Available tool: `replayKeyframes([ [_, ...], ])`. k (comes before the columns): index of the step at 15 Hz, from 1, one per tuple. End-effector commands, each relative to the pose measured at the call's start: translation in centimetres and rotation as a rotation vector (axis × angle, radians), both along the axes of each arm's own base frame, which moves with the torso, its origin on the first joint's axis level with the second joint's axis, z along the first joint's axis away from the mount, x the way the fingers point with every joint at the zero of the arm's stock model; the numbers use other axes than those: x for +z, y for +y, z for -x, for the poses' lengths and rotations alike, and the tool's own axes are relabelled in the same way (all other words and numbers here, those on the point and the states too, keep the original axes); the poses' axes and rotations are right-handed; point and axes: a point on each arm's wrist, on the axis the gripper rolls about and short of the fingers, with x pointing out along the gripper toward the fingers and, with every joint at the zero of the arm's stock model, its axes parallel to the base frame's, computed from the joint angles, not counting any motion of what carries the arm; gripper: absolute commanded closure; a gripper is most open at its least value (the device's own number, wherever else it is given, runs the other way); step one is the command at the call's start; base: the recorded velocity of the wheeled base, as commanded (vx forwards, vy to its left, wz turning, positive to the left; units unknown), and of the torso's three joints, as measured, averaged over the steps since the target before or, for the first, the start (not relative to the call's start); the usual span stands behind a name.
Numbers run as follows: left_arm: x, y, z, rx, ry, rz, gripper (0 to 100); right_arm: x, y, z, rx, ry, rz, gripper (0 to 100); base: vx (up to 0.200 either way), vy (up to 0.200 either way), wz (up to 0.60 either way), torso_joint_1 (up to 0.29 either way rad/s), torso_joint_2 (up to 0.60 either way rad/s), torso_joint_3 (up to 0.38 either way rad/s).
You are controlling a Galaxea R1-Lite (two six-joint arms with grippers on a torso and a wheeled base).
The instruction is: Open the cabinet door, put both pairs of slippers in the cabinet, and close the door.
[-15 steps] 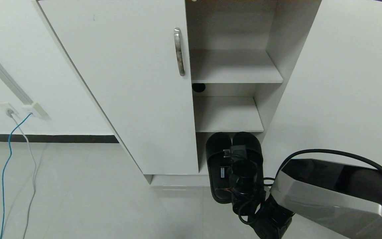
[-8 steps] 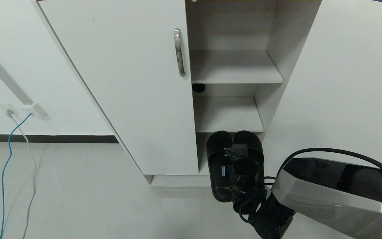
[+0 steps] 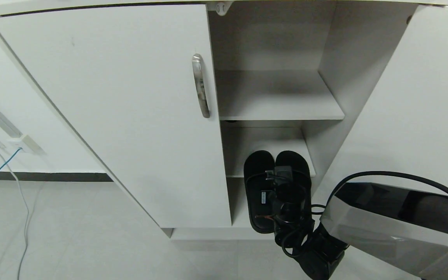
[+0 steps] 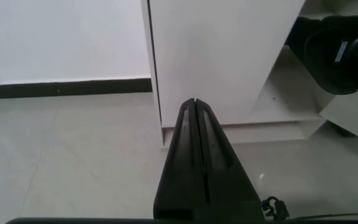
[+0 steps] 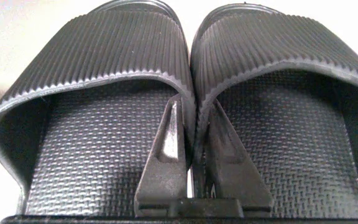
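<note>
slipper pair [image 3: 258,171] before cabinet [image 3: 274,93] opening, shut door [image 3: 123,116] to L, open door [image 3: 422,116] R

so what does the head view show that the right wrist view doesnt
Only the head view: the white cabinet, its left door shut with a metal handle, its right door swung open, bare shelves, and a wall socket with cables.
Only the right wrist view: the right gripper close up, its jaws pinching the two inner strap edges together, and the ribbed straps.
Both: the pair of black slippers held by that arm.
</note>
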Motion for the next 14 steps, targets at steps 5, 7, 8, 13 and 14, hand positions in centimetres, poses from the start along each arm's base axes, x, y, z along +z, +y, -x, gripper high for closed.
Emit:
replayKeyframes([
  [5,0.0,0.0,0.0,0.0,0.001,0.0,100,-0.2,-0.4,-0.4,0.028,0.006,0.006,100,0.0,0.0,0.0,0.0,0.0,0.0],
  [7,0.0,0.0,0.0,0.0,0.001,0.0,100,-0.4,-0.4,-0.7,0.057,0.01,0.011,100,0.0,0.0,0.0,0.0,0.0,0.0],
  [8,0.0,0.0,0.0,0.0,0.001,0.0,100,0.1,-0.4,-1.7,0.06,0.01,0.011,100,0.0,0.0,0.0,0.0,0.0,0.0],
  [13,0.0,0.0,0.0,0.0,0.001,0.0,100,1.7,-0.5,-5.8,0.035,0.022,0.012,100,0.0,0.0,0.0,0.0,0.0,0.0],
  [14,0.0,0.0,0.0,0.0,0.001,-0.001,100,1.6,-0.5,-6.0,0.049,0.034,0.021,100,0.0,0.0,0.0,0.0,0.0,0.0],
])
